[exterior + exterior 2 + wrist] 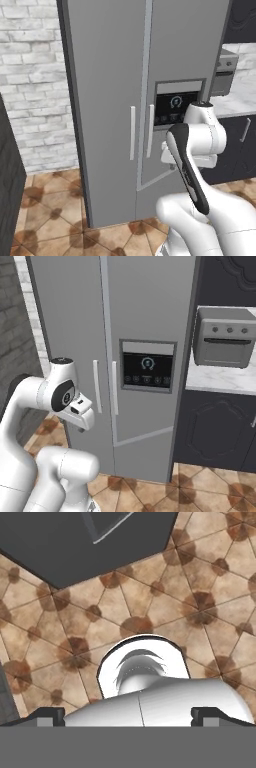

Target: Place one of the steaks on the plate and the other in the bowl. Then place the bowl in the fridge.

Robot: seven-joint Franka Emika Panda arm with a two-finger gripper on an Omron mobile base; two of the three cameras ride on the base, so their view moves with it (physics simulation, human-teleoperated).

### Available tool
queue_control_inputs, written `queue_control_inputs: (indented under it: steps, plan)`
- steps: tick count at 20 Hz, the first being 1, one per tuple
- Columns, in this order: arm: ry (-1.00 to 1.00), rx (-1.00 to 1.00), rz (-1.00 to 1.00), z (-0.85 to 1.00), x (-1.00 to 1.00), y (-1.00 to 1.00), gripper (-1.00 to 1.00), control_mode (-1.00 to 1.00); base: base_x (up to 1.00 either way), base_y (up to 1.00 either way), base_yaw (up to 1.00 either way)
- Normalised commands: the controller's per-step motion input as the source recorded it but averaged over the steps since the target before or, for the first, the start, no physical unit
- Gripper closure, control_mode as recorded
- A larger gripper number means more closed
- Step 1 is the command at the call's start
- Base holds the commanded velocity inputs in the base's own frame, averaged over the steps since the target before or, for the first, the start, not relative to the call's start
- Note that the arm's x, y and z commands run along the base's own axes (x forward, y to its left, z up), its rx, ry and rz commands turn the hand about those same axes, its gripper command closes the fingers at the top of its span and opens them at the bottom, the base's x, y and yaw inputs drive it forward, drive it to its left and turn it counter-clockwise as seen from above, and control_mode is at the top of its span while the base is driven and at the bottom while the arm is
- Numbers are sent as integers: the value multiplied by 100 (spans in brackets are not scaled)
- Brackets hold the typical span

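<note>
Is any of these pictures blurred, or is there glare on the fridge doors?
Left base view: sharp, with flat light and no glare on the fridge. Right base view: equally sharp, the dispenser panel readable. Hand view: the floor tiles crisp, with soft dark shading under the fridge.

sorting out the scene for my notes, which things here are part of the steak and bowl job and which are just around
Part of the job:
- fridge, both doors shut
- gripper, open, empty, pointing at the floor

Just around:
- toaster oven on the counter
- dark cabinets
- brick wall
- tiled floor
</note>
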Motion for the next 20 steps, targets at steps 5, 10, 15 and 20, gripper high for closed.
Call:
queue_control_inputs:
  steps: [5, 10, 15, 20]
  plan:
    - [-42, -8, 8, -4, 39, -5, -100, -100, 0, 0, 0]
    - [-23, -12, 4, 0, 67, -25, -100, -100, 0, 0, 0]
    - [4, -1, 2, -10, 98, -18, -100, -100, 0, 0, 0]
    - [1, 0, 6, -1, 95, 0, -100, -100, 0, 0, 0]
